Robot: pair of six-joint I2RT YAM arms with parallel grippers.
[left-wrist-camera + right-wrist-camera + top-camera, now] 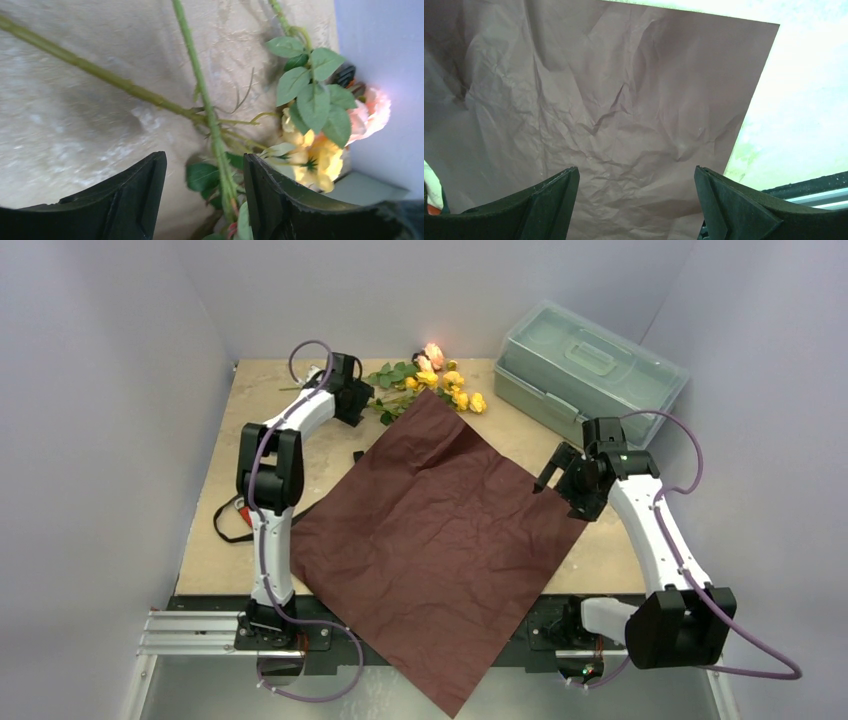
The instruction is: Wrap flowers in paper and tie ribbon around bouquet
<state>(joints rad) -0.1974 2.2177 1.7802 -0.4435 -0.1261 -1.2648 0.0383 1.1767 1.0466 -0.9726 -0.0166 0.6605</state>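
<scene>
Top view first: the large crinkled dark red sheet of wrapping paper [440, 530] lies flat in the middle of the pale wooden worktop [612, 562], turned like a diamond. Its lowest corner hangs past the bottom edge of the worktop, between the two arm bases. Its top corner touches the long green-stemmed artificial flowers [440, 380], which lie at the top centre of the frame, yellow blooms clustered with one pale pink bloom [433, 353] at the very back.

The left claw [364, 400] is out at the upper left of the paper, right at the stems and leaves. From the left wrist, its black fingers [135, 195] stand apart and a thin green stem runs up between them, nearer the right finger; the jaws are open, not pressed on it. The yellow and pink flower heads [315, 155] sit at the right of that view, against the wall.

The right claw [560, 485] hovers at the right-hand corner of the paper. The right wrist view shows its fingers [544, 200] spread wide and holding nothing, with wrinkled maroon paper [599, 100] filling the frame beneath.

The narrow black fabric ribbon [218, 520] lies looped at the left edge of the worktop, beside the left arm. A clear plastic lidded box [590, 365] sits at the upper right.
</scene>
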